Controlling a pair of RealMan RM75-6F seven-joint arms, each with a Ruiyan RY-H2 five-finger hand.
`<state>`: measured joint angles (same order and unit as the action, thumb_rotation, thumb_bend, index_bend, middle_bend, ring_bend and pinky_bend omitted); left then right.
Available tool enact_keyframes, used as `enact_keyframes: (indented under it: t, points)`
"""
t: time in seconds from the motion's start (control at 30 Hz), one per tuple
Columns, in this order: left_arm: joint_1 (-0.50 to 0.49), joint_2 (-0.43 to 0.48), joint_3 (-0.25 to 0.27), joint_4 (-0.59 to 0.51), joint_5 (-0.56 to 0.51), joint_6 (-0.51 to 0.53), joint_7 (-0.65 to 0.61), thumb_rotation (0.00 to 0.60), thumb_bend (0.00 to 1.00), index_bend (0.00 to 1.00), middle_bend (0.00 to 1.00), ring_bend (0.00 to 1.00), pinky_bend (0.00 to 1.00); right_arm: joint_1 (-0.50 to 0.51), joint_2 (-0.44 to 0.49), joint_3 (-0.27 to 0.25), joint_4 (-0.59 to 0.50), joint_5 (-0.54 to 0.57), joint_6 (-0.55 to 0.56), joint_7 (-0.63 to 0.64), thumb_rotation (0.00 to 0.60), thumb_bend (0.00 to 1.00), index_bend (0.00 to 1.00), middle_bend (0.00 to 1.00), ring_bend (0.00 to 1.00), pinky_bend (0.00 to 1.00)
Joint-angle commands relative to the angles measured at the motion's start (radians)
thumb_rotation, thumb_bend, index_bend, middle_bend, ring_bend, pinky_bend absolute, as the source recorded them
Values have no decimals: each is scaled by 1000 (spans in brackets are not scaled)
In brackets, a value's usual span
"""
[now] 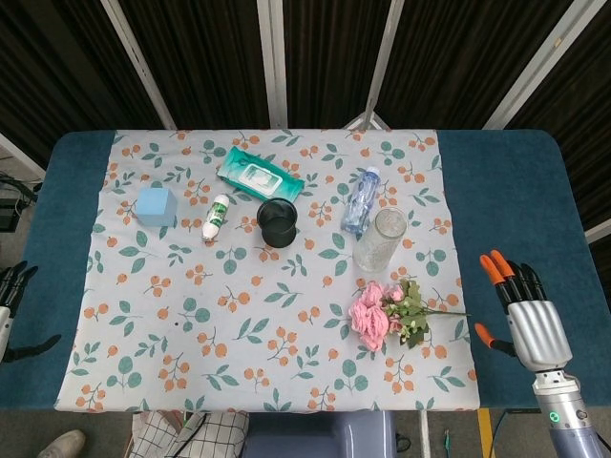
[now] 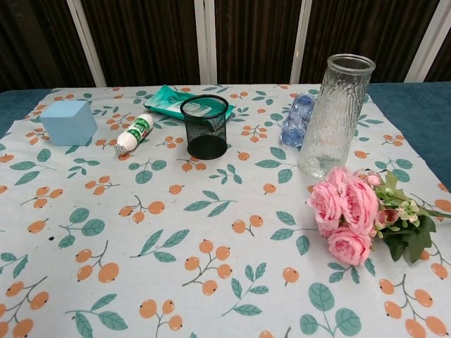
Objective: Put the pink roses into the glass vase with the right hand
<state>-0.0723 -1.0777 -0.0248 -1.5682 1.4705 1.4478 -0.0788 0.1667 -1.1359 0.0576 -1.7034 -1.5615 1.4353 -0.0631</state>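
Right hand point(image 1: 532, 324) open, fingers spread; left hand point(image 1: 10, 303) barely in view

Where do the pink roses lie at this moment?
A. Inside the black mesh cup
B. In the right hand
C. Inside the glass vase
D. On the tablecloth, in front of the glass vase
D: the pink roses lie flat on the tablecloth, just in front of the upright glass vase, while the right hand is off to the side, holding nothing.

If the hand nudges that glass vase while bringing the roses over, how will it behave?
The glass vase stands tall and narrow, so it probably tips easily. Its bare glass looks fragile. Once toppled, it might roll toward the water bottle lying beside it.
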Motion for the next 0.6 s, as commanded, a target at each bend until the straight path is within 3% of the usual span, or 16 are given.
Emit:
enact_keyframes:
  t: [0.03,0.23,0.6]
  points:
    - [0,2,1,-3,-1,-2,-2,600,0,0,0,0,0,16,16,-20,-44,-3,-53,-16,600,286,0,0,0,0]
    - [2,5,3,-8,3,1,-2,600,0,0,0,0,0,64,10,-50,-100,16,-183,-41,600,287,0,0,0,0]
    - [1,7,3,-10,4,-3,-7,600,0,0,0,0,0,147,-131,-22,-40,73,-297,-152,600,286,0,89,78,11]
